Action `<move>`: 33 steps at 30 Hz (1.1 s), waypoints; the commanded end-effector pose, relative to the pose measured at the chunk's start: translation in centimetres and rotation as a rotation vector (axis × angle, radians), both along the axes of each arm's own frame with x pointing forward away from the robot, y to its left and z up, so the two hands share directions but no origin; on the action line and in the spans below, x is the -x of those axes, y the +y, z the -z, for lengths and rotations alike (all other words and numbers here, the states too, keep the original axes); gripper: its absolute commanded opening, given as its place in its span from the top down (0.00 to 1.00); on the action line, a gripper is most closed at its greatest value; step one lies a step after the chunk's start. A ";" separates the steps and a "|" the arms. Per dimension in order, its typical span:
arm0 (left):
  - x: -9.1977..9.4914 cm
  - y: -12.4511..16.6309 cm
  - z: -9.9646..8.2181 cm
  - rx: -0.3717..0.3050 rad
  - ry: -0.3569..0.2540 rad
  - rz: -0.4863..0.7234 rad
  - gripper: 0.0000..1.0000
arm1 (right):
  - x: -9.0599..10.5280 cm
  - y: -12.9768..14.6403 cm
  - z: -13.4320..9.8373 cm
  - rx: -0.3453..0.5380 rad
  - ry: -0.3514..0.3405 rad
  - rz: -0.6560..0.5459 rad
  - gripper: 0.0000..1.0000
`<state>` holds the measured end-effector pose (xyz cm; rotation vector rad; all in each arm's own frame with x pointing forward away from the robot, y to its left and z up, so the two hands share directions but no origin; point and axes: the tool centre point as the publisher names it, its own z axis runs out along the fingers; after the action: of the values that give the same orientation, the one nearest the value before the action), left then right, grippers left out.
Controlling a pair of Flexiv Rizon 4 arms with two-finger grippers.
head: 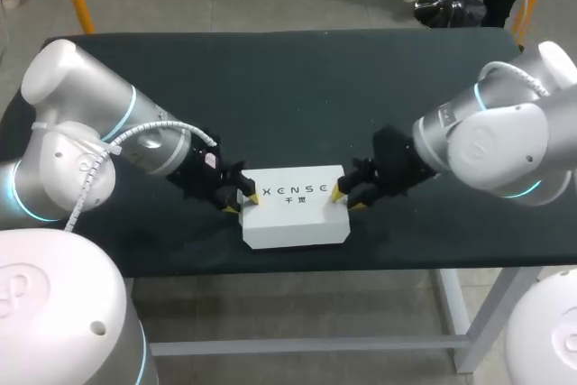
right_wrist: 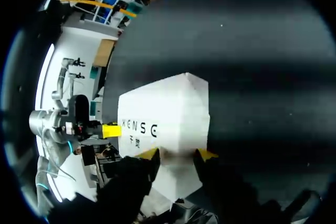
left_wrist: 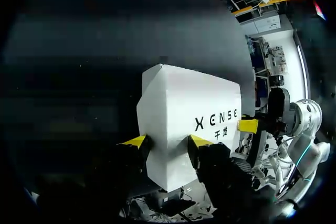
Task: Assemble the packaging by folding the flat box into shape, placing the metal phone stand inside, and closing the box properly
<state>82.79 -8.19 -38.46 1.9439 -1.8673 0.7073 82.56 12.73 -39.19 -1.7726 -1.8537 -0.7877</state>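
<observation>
White box (head: 295, 209) sat closed near the table's (head: 270, 87) front edge, midway. Left gripper (head: 242, 202) and right gripper (head: 348, 198) were at its ends, grip state impossible to tell. Probably light, crushable card; hold the ends.

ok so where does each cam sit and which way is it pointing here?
Head view: fixed above and behind the robot, looking down on the table; both arms come in from the sides, left gripper and right gripper at the white box's ends.
Left wrist view: on the left wrist, looking past its own gripper, across the box, toward the right arm.
Right wrist view: mirrored, facing the left arm.
Shared: all three show the box.
</observation>
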 end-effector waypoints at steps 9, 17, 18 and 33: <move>0.1 -0.5 0.1 -0.041 -0.010 -0.012 0.49 | 0.1 0.9 0.3 -0.005 -0.010 -0.048 0.53; 0.1 -0.4 0.1 -0.059 -0.015 -0.027 0.47 | 0.1 0.9 0.3 0.000 -0.013 -0.052 0.54; 0.1 -0.4 0.1 -0.059 -0.015 -0.027 0.47 | 0.1 0.9 0.3 0.000 -0.013 -0.052 0.54; 0.1 -0.4 0.1 -0.059 -0.015 -0.027 0.45 | 0.1 0.9 0.3 0.000 -0.013 -0.052 0.57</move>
<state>82.73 -8.10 -38.24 2.0046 -1.8929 0.6867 82.41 13.05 -39.23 -1.7245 -1.9032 -0.7781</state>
